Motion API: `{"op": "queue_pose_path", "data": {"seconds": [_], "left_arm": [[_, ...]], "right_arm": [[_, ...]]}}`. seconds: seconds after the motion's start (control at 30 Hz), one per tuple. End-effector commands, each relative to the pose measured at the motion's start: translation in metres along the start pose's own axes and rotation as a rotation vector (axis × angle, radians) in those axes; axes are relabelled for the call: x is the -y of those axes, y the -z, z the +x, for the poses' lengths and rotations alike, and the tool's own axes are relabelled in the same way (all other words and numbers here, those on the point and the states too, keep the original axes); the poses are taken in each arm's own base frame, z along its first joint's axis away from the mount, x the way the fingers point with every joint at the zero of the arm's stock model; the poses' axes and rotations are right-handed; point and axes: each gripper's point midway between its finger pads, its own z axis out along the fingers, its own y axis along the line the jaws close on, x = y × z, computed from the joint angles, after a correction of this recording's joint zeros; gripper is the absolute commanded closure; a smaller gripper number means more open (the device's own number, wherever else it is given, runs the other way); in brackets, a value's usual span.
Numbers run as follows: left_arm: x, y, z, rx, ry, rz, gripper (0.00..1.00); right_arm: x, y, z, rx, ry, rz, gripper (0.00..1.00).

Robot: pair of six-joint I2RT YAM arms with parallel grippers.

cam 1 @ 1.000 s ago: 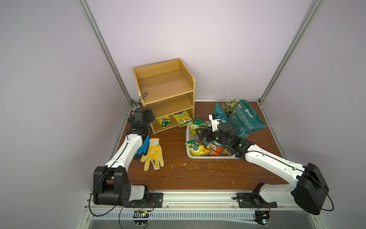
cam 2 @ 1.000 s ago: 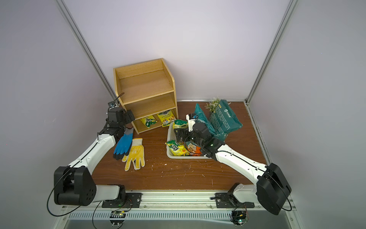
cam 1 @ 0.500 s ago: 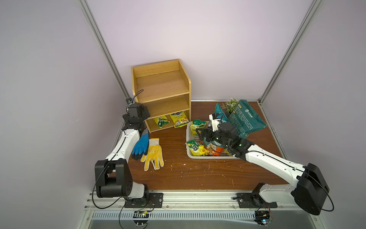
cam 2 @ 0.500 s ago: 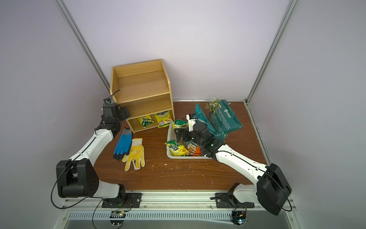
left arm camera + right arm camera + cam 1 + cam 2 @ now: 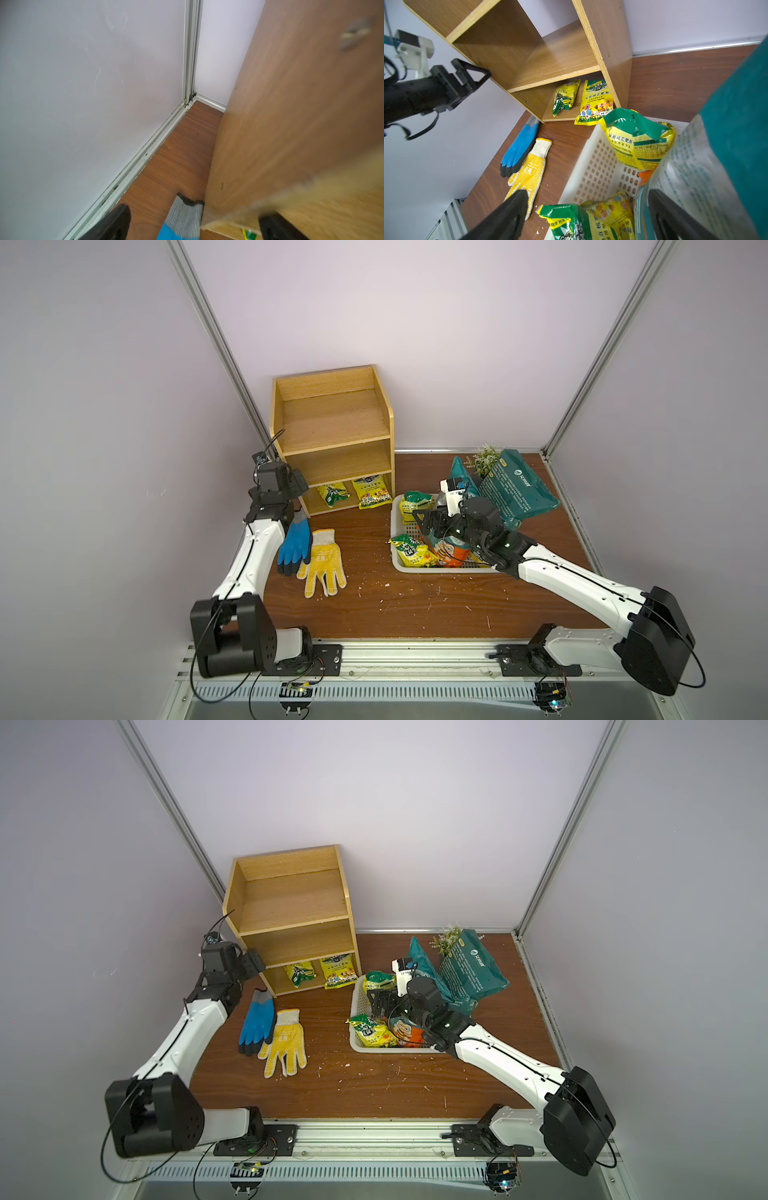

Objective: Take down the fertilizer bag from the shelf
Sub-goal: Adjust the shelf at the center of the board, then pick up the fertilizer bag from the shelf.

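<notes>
My left gripper (image 5: 300, 485) gapes empty at the left front edge of the shelf (image 5: 332, 423). Just inward and below, on the lowest tier, lie the small fertilizer bag (image 5: 331, 494) and the bigger fertilizer bag (image 5: 371, 492), long axes front to back. My right gripper (image 5: 428, 522), also apart and empty, hangs over the basket (image 5: 398, 526), farther off, I judge.

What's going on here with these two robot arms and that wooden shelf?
Two robot arms are meant to take a fertilizer bag off the shelf. Two bags lie on its bottom tier, a small green bag and a bigger yellow bag; the upper tiers are bare. The left gripper is open beside the shelf's side panel, holding nothing. The right gripper is open over the white basket, which holds other bags. A blue glove and a yellow glove lie nearby.
</notes>
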Motion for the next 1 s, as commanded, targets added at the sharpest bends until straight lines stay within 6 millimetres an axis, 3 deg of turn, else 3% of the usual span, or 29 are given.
{"op": "queue_pose_path", "data": {"seconds": [0.0,0.1,0.23,0.37,0.47,0.63,0.73,0.97], "left_arm": [[0.012,0.032,0.029,-0.055,0.058,0.104,0.01],[0.025,0.054,0.064,-0.133,0.186,0.253,0.02],[0.063,0.076,0.112,-0.232,0.398,0.524,0.07],[0.090,0.080,0.149,-0.290,0.477,0.639,0.08],[0.101,0.072,0.169,-0.334,0.502,0.660,0.07],[0.115,0.049,0.183,-0.355,0.554,0.688,0.09],[0.132,0.035,0.179,-0.360,0.558,0.722,0.12],[0.173,0.007,0.197,-0.404,0.550,0.740,0.20]], "right_arm": [[-0.004,0.000,-0.009,0.032,0.006,-0.022,0.04],[-0.008,-0.006,-0.007,0.017,0.003,-0.036,0.05],[-0.014,-0.011,-0.009,0.009,-0.014,-0.066,0.05],[-0.016,-0.009,-0.008,0.009,-0.025,-0.083,0.07],[-0.015,-0.003,-0.008,0.015,-0.022,-0.076,0.08],[-0.010,0.008,-0.012,0.052,-0.021,-0.057,0.08],[-0.007,0.013,-0.012,0.063,-0.018,-0.046,0.08],[-0.004,0.014,-0.009,0.057,0.000,-0.032,0.08]]}}
